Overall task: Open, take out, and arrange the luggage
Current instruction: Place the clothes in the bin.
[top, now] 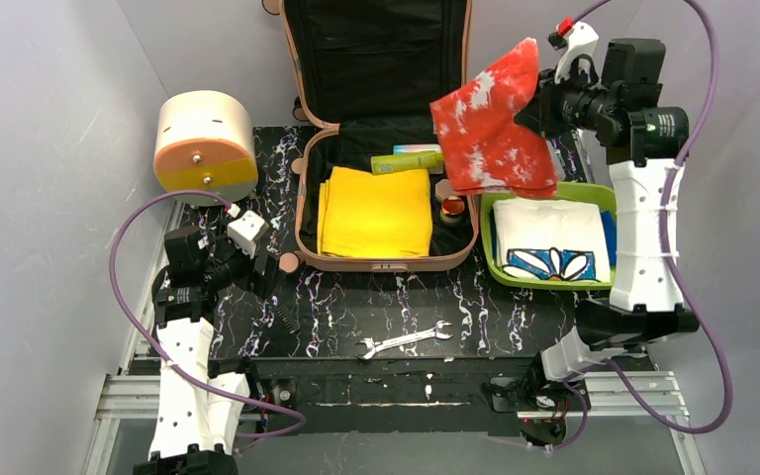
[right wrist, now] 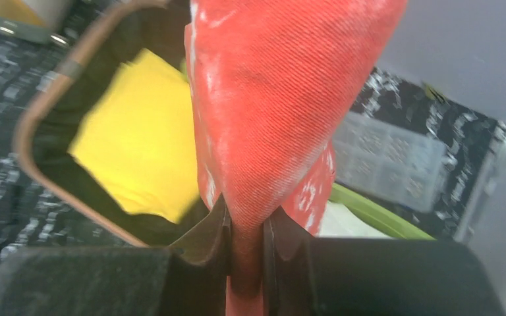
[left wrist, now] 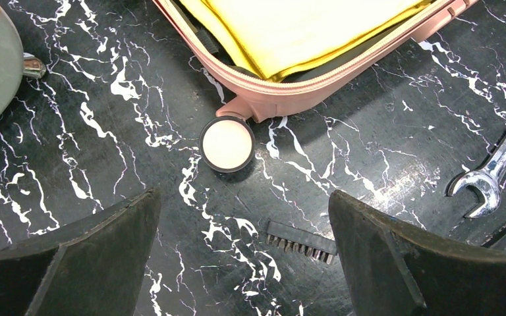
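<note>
The right tool (right wrist: pixel 246 227) pinches a red-and-white cloth (top: pixel 490 124) above the right side of the luggage (top: pixel 386 261). The thin grip may let it slip and drop inside. The left tool (left wrist: pixel 242 197) gapes wide near its left wheel (left wrist: pixel 226 143). The luggage lies open on the table (top: pixel 515 317), lid standing behind, long side seemingly left-right, wheels left.

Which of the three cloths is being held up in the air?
The red-and-white cloth, pinched by the right gripper. The yellow cloth lies inside the luggage; the white flower-print cloth lies in the green tray.
</note>
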You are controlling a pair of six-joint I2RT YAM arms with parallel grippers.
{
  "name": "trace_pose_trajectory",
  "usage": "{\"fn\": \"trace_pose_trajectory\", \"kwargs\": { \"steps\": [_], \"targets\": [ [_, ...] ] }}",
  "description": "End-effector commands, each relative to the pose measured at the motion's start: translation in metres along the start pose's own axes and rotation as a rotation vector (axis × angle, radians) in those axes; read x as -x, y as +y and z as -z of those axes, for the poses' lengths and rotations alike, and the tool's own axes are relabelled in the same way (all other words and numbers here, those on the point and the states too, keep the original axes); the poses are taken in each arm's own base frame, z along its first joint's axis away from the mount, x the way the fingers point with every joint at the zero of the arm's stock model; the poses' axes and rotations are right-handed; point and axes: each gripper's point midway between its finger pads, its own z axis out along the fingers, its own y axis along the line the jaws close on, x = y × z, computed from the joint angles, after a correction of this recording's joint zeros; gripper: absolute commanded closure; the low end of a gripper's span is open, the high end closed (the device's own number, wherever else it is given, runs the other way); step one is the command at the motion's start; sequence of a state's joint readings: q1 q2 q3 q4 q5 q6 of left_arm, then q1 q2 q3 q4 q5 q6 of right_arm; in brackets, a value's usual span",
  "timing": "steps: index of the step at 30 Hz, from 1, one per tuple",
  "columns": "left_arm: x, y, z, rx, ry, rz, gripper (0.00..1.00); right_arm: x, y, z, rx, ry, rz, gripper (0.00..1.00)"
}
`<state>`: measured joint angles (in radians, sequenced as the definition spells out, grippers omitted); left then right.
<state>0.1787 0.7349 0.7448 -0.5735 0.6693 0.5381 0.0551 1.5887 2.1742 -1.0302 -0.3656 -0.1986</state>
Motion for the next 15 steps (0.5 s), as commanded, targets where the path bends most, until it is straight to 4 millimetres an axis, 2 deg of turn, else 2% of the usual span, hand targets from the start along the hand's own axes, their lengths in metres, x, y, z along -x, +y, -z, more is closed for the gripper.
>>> {"fn": "trace_pose_trajectory", "kwargs": {
  "steps": [1,5,7,8,10,11,13,15],
  "targets": [
    [-0.001,-0.001,0.003,0.011,-0.011,0.004,0.02,0.074,0.062,0.057,0.205,-0.299,-0.011,0.99],
    [-0.001,0.0,0.004,0.014,-0.014,0.008,0.02,0.084,0.091,0.074,0.339,-0.359,-0.037,0.99],
    [-0.001,0.0,0.004,0.014,-0.015,0.011,0.02,0.08,0.094,0.073,0.361,-0.359,-0.065,0.99],
    [-0.001,0.0,0.004,0.013,-0.015,0.012,0.02,0.076,0.09,0.068,0.343,-0.351,-0.085,0.99],
    [-0.001,-0.001,0.005,0.014,-0.016,0.011,0.02,0.053,0.069,0.041,0.254,-0.283,-0.156,0.99],
    [-0.001,0.0,0.005,0.014,-0.018,0.012,0.02,0.034,0.056,0.022,0.203,-0.226,-0.192,0.99],
    [0.0,-0.001,0.005,0.013,-0.02,0.009,0.02,-0.016,0.032,-0.014,0.109,-0.084,-0.245,0.99],
    [0.0,-0.001,0.005,0.012,-0.021,0.008,0.02,-0.076,0.006,-0.044,0.003,0.082,-0.268,0.99]
  ]
}}
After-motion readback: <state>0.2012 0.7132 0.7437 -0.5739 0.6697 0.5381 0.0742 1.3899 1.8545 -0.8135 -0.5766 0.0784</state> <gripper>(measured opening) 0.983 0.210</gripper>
